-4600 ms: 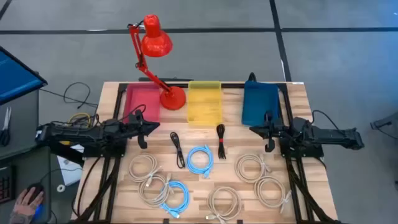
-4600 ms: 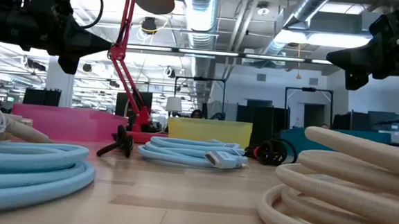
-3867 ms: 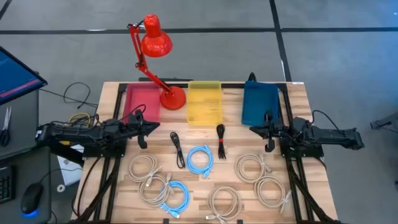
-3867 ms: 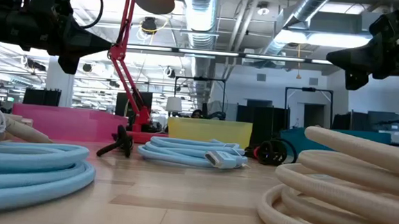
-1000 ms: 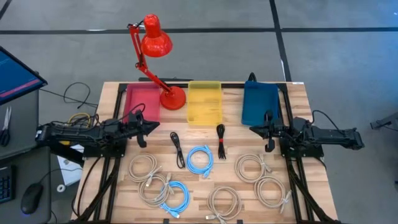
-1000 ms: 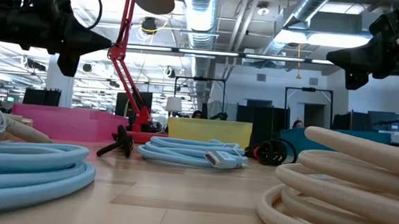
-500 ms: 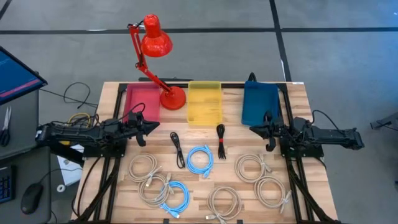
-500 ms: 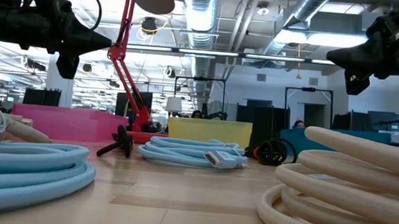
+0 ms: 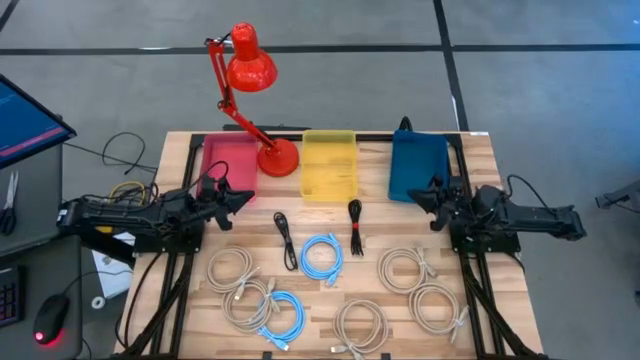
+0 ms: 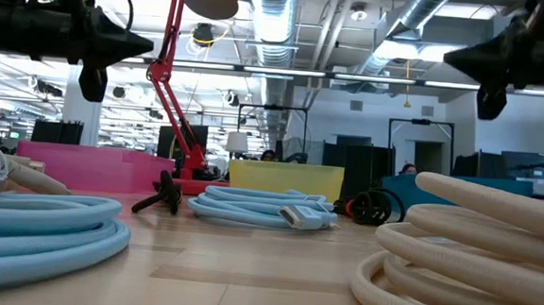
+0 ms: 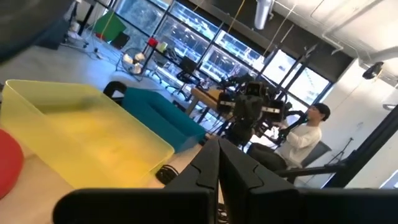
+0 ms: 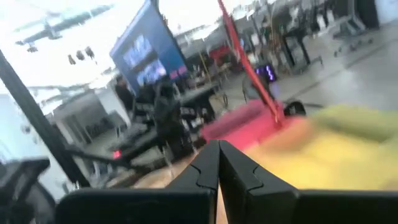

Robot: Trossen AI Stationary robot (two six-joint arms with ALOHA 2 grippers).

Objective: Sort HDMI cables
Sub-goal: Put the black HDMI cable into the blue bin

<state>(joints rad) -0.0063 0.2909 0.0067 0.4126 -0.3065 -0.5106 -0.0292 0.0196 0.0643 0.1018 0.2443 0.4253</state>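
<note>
In the high view the HDMI cables lie loose on the wooden table. Several beige coils sit toward the near edge, among them one (image 9: 230,268) on the left and one (image 9: 405,268) on the right. Two light blue coils (image 9: 322,255) (image 9: 282,315) lie between them. Two thin black bundles (image 9: 286,240) (image 9: 355,225) lie mid-table. My left gripper (image 9: 240,196) hovers shut above the table's left part, in front of the pink bin. My right gripper (image 9: 418,193) hovers shut in front of the blue bin. Both wrist views show the fingertips (image 11: 217,146) (image 12: 217,146) meeting.
Along the far edge stand a pink bin (image 9: 228,160), a yellow bin (image 9: 329,163) and a blue bin (image 9: 418,165). A red desk lamp (image 9: 250,60) rests its base (image 9: 277,157) between the pink and yellow bins. Black frame rails run under both arms. Bare wood shows between the grippers.
Both grippers have risen a little and tipped their fingers up from slightly below level to about level, shifting slightly toward the far edge and the bins. The cables have stayed where they were.
</note>
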